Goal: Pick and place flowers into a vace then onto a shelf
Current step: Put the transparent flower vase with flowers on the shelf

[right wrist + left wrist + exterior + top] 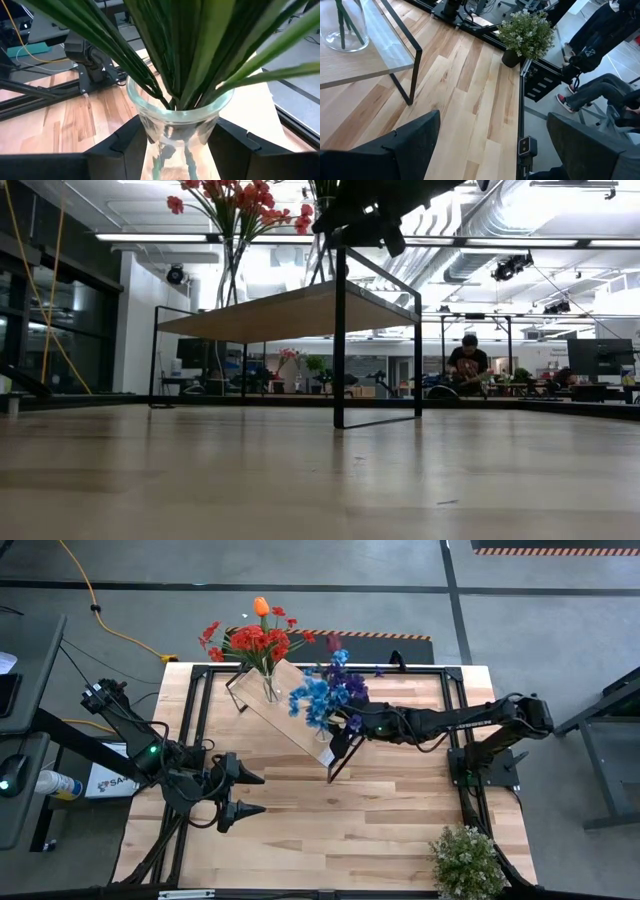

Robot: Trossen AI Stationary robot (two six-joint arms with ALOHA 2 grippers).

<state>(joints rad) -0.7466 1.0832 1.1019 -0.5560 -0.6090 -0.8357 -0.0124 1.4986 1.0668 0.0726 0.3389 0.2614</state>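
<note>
The shelf (pixel 285 705) is a light-wood board on a black frame standing askew on the far middle of the table. On its far left end a glass vase (pixel 270 690) holds red sprays and an orange tulip (pixel 261 607). At its near right end a second glass vase (pixel 177 130) holds blue and purple sprays (pixel 325 690). My right gripper (pixel 348 730) reaches in from the right and is shut on this vase. My left gripper (pixel 250 795) hangs open over the table's near left part, touching nothing. My right gripper holds the second glass vase by its narrow neck (pixel 150 135), just under the rim, pinched between the two fingers (pixel 120 145). The fingers come in about level from the table's right. The vase stays upright over the shelf's near right end (pixel 370 295); whether its base rests there I cannot tell.
A bushy pale green-white potted plant (pixel 467 860) stands at the table's near right corner. Black frame rails (pixel 455 730) run along the table's sides. Bare tabletop (pixel 330 830) spreads before the shelf. A seated person (pixel 600 90) is beyond the table's edge, another (pixel 467 360) far behind.
</note>
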